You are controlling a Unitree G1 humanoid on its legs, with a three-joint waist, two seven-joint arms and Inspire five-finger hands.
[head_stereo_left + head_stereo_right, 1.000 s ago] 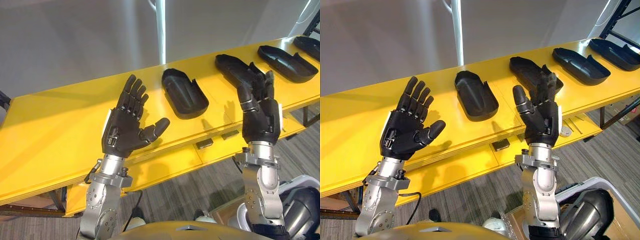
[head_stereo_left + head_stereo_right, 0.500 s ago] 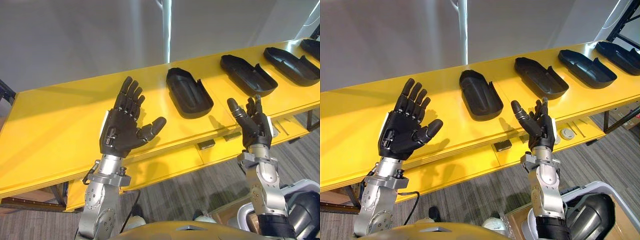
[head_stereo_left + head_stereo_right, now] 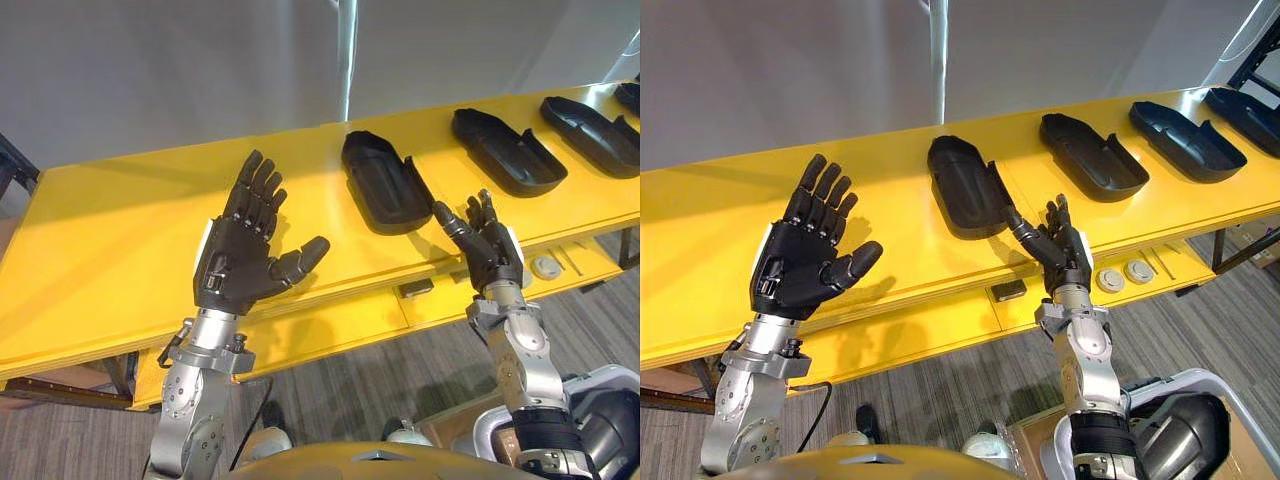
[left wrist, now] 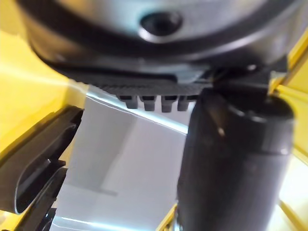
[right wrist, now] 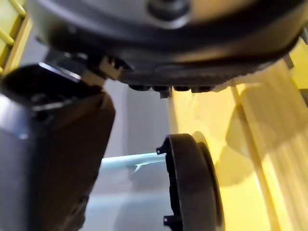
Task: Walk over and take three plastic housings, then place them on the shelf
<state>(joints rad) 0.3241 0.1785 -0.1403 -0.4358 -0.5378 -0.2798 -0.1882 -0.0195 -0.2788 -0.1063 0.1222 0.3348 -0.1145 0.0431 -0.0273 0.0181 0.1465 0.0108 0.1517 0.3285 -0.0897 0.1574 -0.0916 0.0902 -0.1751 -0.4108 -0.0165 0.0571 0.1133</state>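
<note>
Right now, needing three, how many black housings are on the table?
4 on the yellow table: first housing nearest the right hand, second housing and third housing further right, fourth housing cut off at the edge; more may lie beyond.

Bright light is flooding the yellow bench (image 3: 100,230). The left hand (image 3: 240,265) is casting a soft shadow there.

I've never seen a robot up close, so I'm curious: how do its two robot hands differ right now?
The left robot hand is held high, palm toward the camera, over the yellow table, well left of the nearest black housing. The right robot hand sits lower, at the table's front edge, close beside that housing. Both are open and hold nothing.
</note>
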